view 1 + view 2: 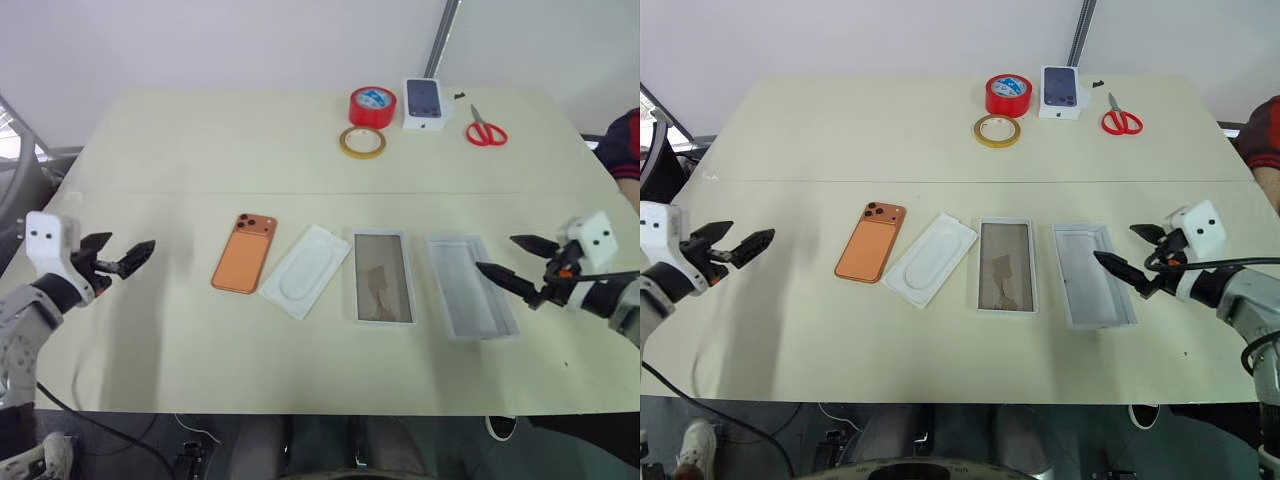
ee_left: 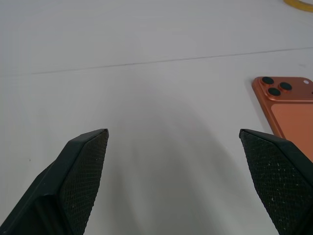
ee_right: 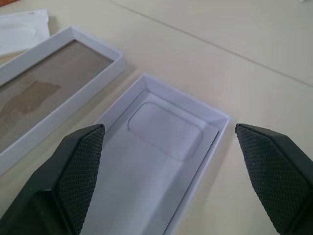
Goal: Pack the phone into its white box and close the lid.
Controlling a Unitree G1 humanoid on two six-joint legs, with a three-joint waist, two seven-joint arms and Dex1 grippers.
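Note:
The orange phone (image 1: 245, 253) lies back up on the table, left of centre, its lenses at the far end. To its right lie a white moulded insert (image 1: 305, 270), then the white box (image 1: 381, 277) with a brownish floor, then the lid (image 1: 468, 285), pale inside and open side up. My left gripper (image 1: 131, 241) hovers open and empty to the left of the phone (image 2: 291, 105). My right gripper (image 1: 495, 253) stands open and empty over the lid's (image 3: 161, 147) right edge, with the box (image 3: 54, 83) to the lid's left.
At the table's far side are a red tape roll (image 1: 372, 106), a yellowish tape ring (image 1: 361, 142), a small white carton printed with a phone (image 1: 426, 103) and red scissors (image 1: 486, 130). A person's sleeve (image 1: 622, 145) shows at the right edge.

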